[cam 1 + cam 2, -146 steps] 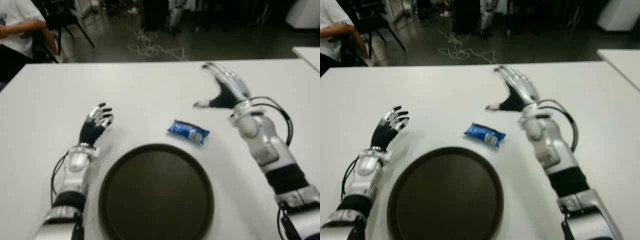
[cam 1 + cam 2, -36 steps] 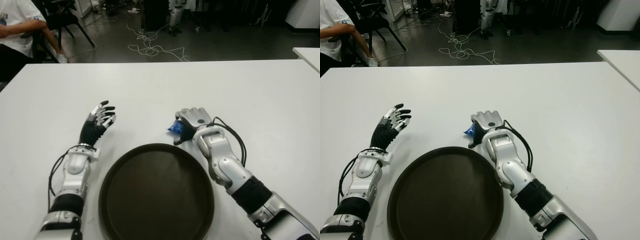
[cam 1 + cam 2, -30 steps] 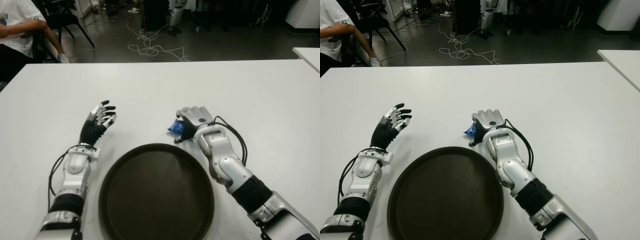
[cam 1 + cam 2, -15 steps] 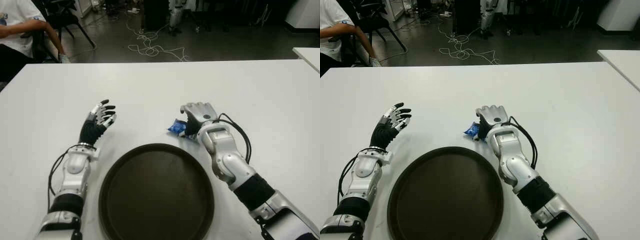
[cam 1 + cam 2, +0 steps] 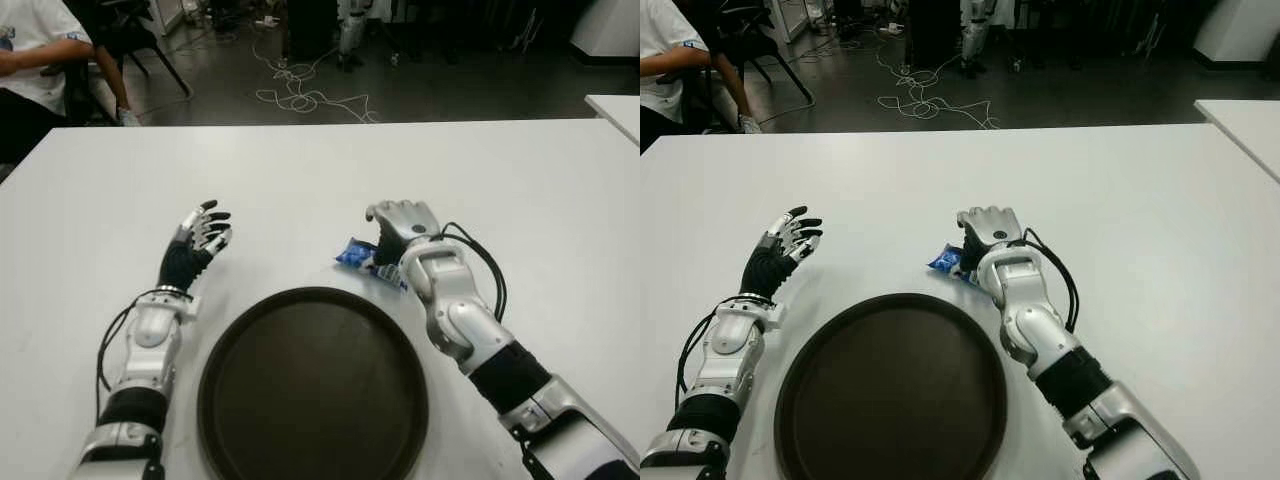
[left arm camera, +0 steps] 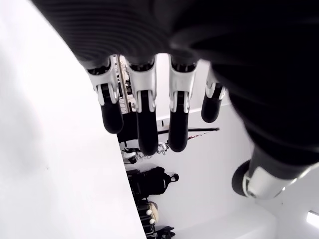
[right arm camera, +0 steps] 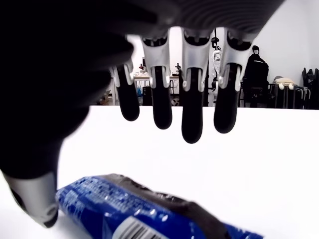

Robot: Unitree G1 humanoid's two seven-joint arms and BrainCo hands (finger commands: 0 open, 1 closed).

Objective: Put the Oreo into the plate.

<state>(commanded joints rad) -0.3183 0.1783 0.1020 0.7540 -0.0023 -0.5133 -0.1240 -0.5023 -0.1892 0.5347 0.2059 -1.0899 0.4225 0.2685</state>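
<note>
A blue Oreo packet (image 5: 354,254) lies on the white table (image 5: 300,180) just beyond the far rim of the dark round plate (image 5: 300,400). My right hand (image 5: 392,232) is over the packet's right end and hides part of it. In the right wrist view its fingers (image 7: 192,119) hang above the Oreo packet (image 7: 129,214) with a gap, and the thumb (image 7: 35,199) is beside it, so the hand is open. My left hand (image 5: 197,238) is open with spread fingers, left of the plate.
A seated person (image 5: 30,50) is at the table's far left corner. Cables (image 5: 300,100) lie on the floor beyond the far edge. A second white table (image 5: 615,105) stands at the far right.
My right hand came down from farther back onto the packet, then slid a little right, uncovering more of it. The packet and the left hand stayed in place.
</note>
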